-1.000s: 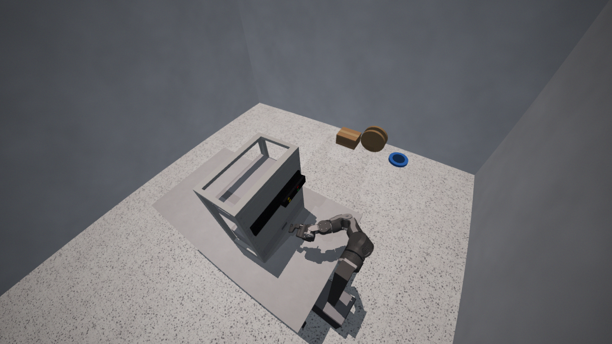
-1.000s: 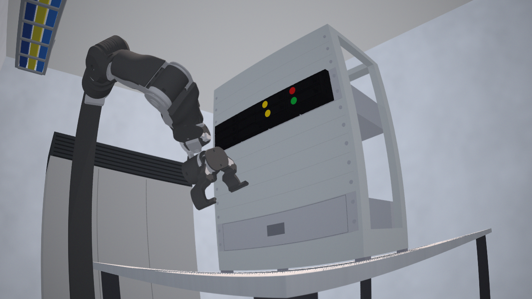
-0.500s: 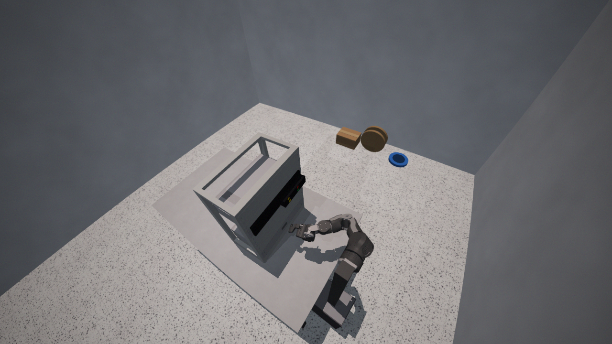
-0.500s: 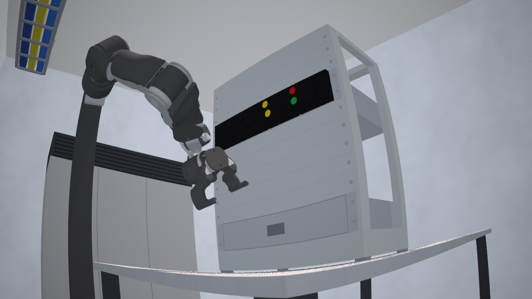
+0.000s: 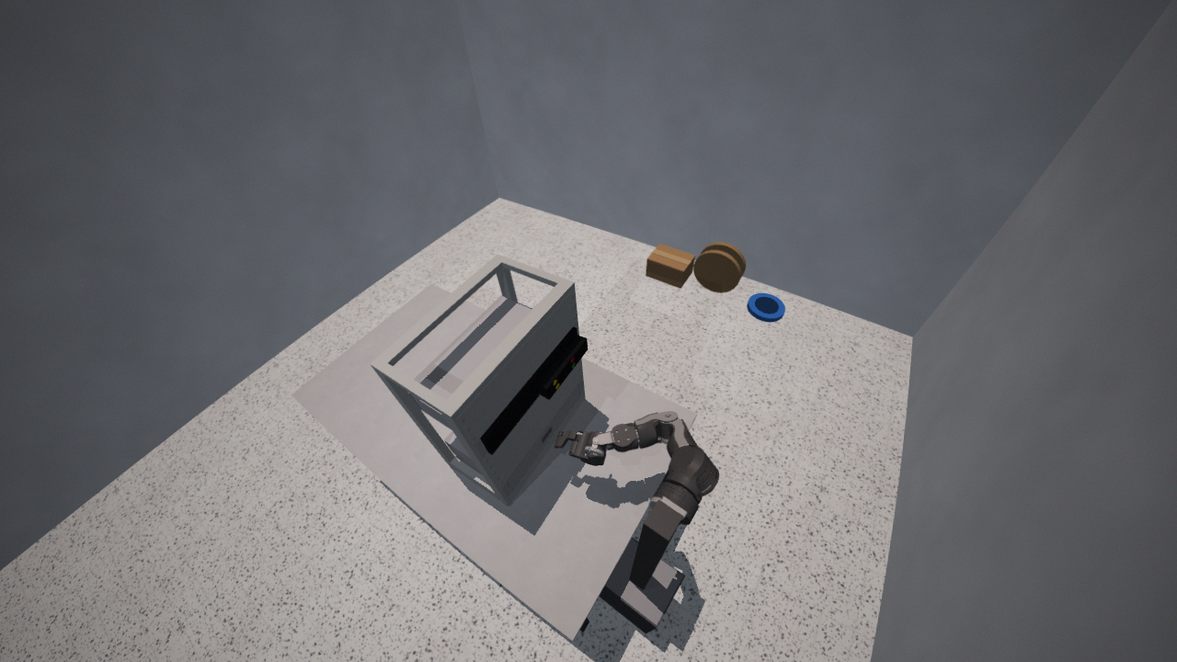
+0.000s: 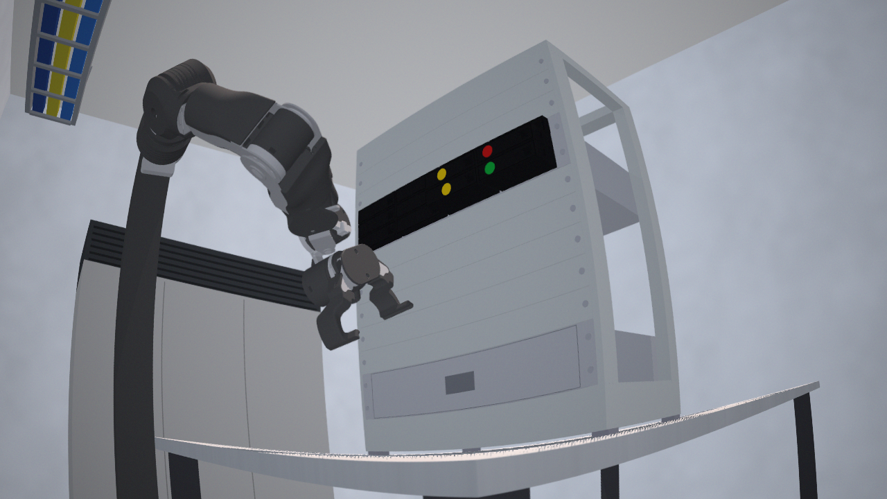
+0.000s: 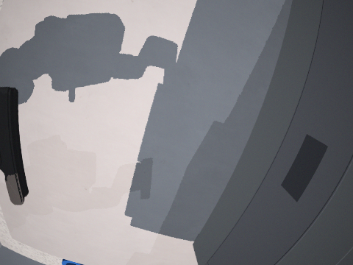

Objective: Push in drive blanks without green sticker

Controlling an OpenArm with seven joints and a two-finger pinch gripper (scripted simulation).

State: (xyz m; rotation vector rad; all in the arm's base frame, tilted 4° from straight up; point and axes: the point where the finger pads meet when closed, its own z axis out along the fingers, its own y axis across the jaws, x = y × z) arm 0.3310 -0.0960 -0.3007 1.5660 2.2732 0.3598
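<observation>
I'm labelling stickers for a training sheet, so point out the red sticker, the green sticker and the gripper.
Red sticker (image 5: 572,359) (image 6: 487,150): top and exterior views, its face.
Green sticker (image 6: 489,168): exterior view, its face.
Gripper (image 5: 560,439) (image 6: 385,322): top and exterior views, midway between its fingertips.

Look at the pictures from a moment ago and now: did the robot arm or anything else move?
Nothing visibly changed. The arm stayed put, its hand still open and away from the rack. The yellow, red and green stickers also look just as they did.
</observation>
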